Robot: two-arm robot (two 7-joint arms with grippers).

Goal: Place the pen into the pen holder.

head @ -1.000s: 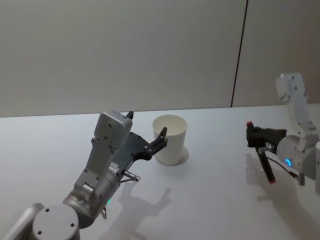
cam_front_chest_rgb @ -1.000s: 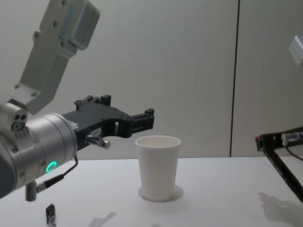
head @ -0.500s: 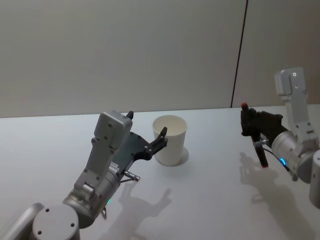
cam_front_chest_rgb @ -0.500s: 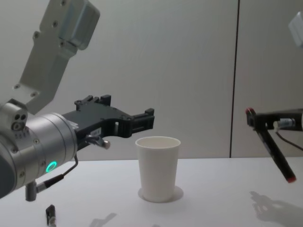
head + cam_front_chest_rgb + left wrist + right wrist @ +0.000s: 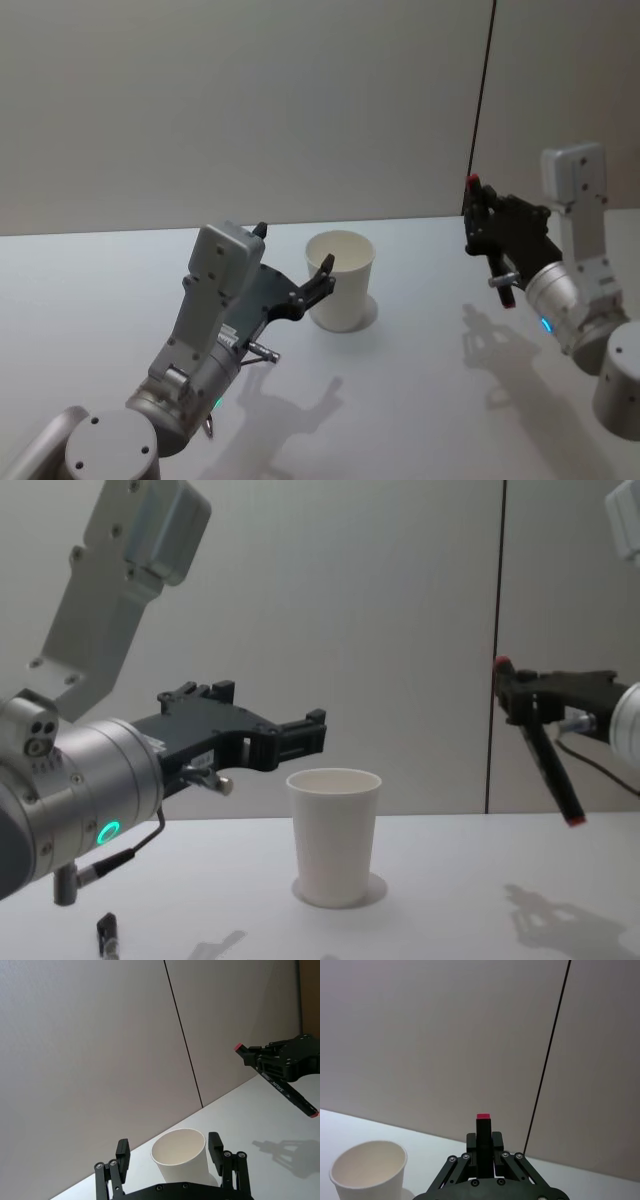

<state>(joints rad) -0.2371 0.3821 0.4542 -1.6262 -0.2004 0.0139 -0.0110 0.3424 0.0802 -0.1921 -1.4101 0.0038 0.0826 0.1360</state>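
Your right gripper (image 5: pixel 515 695) clamps the pen (image 5: pixel 550 765) slantwise between its jaws, 3 o'clock of the pen holder (image 5: pixel 340 282); your left gripper (image 5: pixel 295 250), jaws apart, sits at 9 o'clock.

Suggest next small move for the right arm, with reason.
Probably shift the right gripper leftward until it is over the pen holder. It is shut on the pen, held high but off to the holder's right; the holder stands upright, mouth open. The left gripper hovers open beside it.
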